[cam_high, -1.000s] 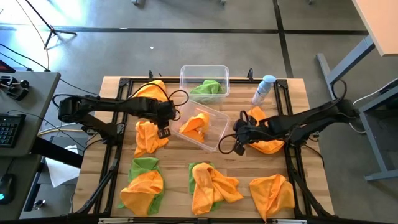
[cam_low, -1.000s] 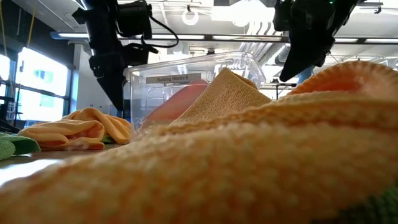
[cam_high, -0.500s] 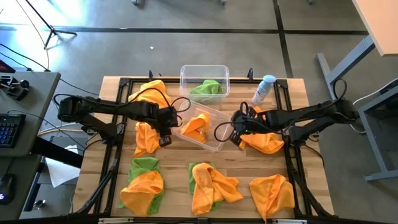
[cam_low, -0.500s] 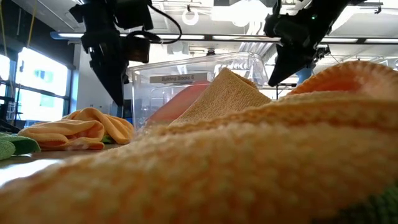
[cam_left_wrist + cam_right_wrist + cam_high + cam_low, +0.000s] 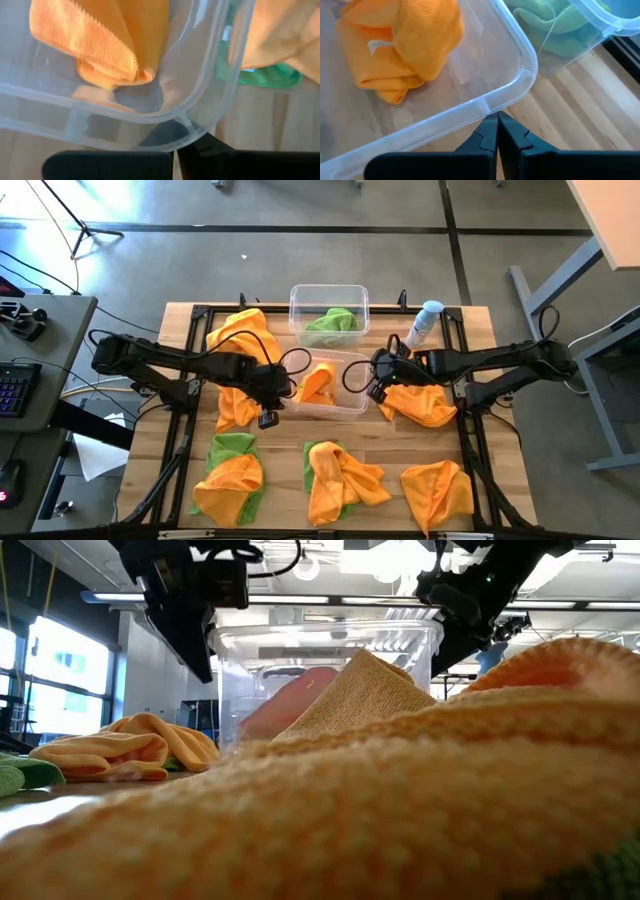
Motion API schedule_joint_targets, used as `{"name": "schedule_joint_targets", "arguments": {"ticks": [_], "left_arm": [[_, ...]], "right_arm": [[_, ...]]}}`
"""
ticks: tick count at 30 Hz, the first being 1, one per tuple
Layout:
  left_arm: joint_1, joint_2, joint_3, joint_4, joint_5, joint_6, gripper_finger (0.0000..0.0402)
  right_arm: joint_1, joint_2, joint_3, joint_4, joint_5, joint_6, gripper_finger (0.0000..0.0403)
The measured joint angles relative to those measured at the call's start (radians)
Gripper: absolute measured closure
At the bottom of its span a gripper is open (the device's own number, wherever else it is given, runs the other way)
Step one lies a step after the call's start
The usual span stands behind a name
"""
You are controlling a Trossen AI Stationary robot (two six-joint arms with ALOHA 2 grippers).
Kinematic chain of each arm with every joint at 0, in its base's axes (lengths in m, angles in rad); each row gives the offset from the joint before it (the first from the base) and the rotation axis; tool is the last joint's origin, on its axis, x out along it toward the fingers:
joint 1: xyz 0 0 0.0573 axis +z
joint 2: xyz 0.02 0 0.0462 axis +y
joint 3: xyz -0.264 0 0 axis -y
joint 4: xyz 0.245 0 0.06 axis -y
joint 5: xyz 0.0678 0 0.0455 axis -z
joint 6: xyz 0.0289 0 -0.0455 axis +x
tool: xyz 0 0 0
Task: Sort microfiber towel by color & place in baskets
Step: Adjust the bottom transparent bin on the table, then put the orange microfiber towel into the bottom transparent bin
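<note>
A clear tub (image 5: 326, 385) at mid-table holds one orange towel (image 5: 318, 383). A second tub (image 5: 328, 308) beyond it holds a green towel (image 5: 332, 322). My left gripper (image 5: 272, 396) is shut at the near tub's left side, by its near corner. My right gripper (image 5: 375, 380) is shut at that tub's right side. More orange towels lie on the table at the far left (image 5: 240, 330), the left (image 5: 235, 405) and the right (image 5: 420, 405). Three more lie along the near edge, two of them on green ones (image 5: 228, 448). My left gripper (image 5: 175, 150) meets the mid-table tub's rounded corner (image 5: 187, 122) with its shut fingertips, which show dark through the clear rim. It comes steeply down from the table's left. My right gripper (image 5: 496, 120) has its shut fingertips against the tub's rim (image 5: 485, 106), close to a rounded corner, slanting down from the table's right. The tub stands between the two grippers.
A pale spray bottle (image 5: 424, 323) stands at the far right, just beyond my right arm. Black frame rails (image 5: 190, 395) run along the table's left and right sides. In the low view a large orange towel (image 5: 400, 800) fills the foreground.
The mid-table tub has turned from slanted to square with the table edges, the orange towel staying inside it. My right gripper has moved toward the far edge, up to the tub's right side. My left gripper has shifted toward the near edge along the tub's left side.
</note>
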Motion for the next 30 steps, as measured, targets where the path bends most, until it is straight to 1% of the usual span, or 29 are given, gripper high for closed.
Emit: {"name": "schedule_joint_targets", "arguments": {"ticks": [7, 12, 18, 20, 24, 28, 30], "left_arm": [[-0.014, 0.000, 0.010, 0.029, -0.001, 0.000, 0.0401], [-0.013, 0.000, 0.010, 0.017, -0.019, -0.003, 0.0401], [-0.012, 0.000, 0.010, 0.005, -0.031, -0.045, 0.0401], [-0.012, 0.000, 0.011, -0.019, -0.037, -0.051, 0.0401], [-0.012, 0.000, 0.011, -0.096, -0.081, -0.052, 0.0401], [-0.011, 0.000, 0.011, -0.120, -0.085, -0.053, 0.0401], [-0.012, 0.000, 0.011, -0.133, -0.105, -0.052, 0.0401]], "right_arm": [[-0.023, 0.000, 0.000, 0.008, -0.008, -0.023, 0.0403], [-0.024, 0.000, 0.000, 0.003, -0.038, 0.011, 0.0403], [-0.024, 0.000, 0.000, -0.021, -0.046, 0.030, 0.0403], [-0.024, 0.000, 0.000, -0.028, -0.048, 0.038, 0.0403], [-0.024, 0.000, 0.000, -0.039, -0.048, 0.038, 0.0403], [-0.024, 0.000, 0.000, -0.040, -0.049, 0.044, 0.0403], [-0.024, 0.000, 0.000, -0.048, -0.054, 0.045, 0.0403]]}}
